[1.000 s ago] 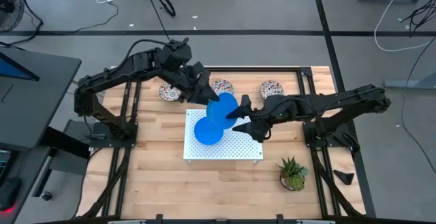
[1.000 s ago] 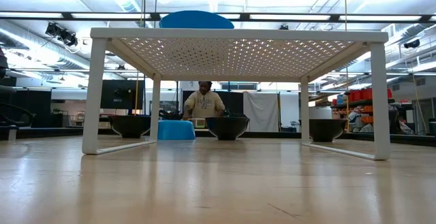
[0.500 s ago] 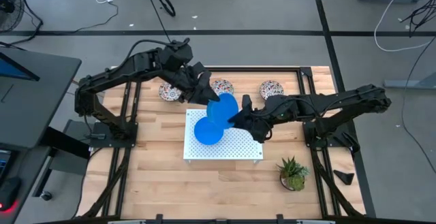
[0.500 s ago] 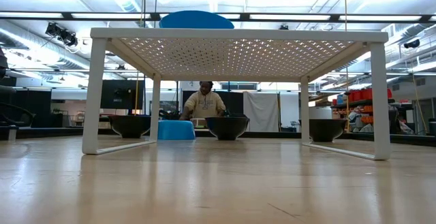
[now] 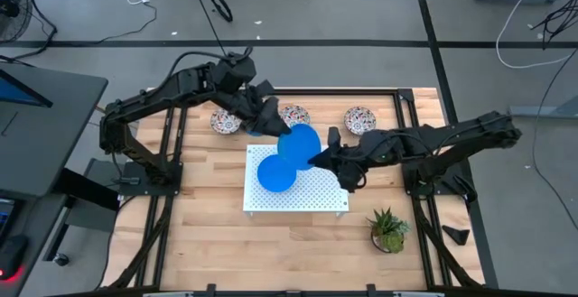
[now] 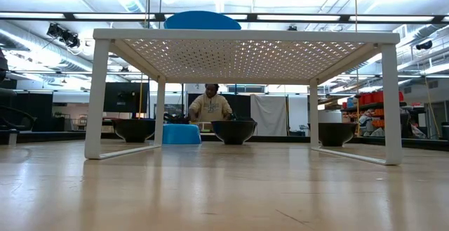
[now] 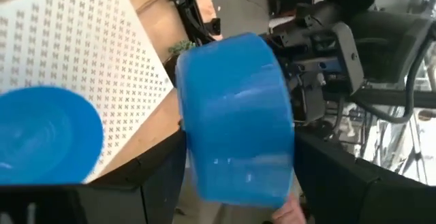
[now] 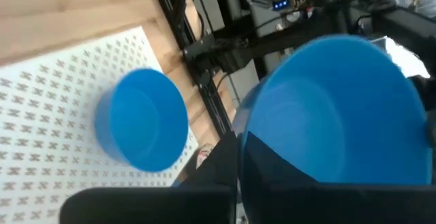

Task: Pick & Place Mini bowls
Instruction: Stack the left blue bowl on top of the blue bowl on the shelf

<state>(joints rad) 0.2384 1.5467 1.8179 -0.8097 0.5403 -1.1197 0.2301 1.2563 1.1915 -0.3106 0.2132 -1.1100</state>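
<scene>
From the top view, going left to right: 1 patterned bowl (image 5: 223, 121) sits on the wooden table (image 5: 208, 234) at about 10 o'clock of the white perforated board (image 5: 312, 193). The left gripper (image 5: 271, 124) hangs over the board's far edge, its fingers spread wide around a blue bowl (image 5: 301, 142) held in the air — the wrist view shows a finger on each side of the bowl's wall. A 2nd blue bowl (image 5: 276, 172) rests on the board at 7 o'clock of the lifted one. The right gripper (image 5: 318, 159) is pinched tight on the lifted bowl's rim at its 4 o'clock side. 2 more patterned bowls (image 5: 293, 115) (image 5: 359, 118) lie beyond the board — at 12 and 1 o'clock.
</scene>
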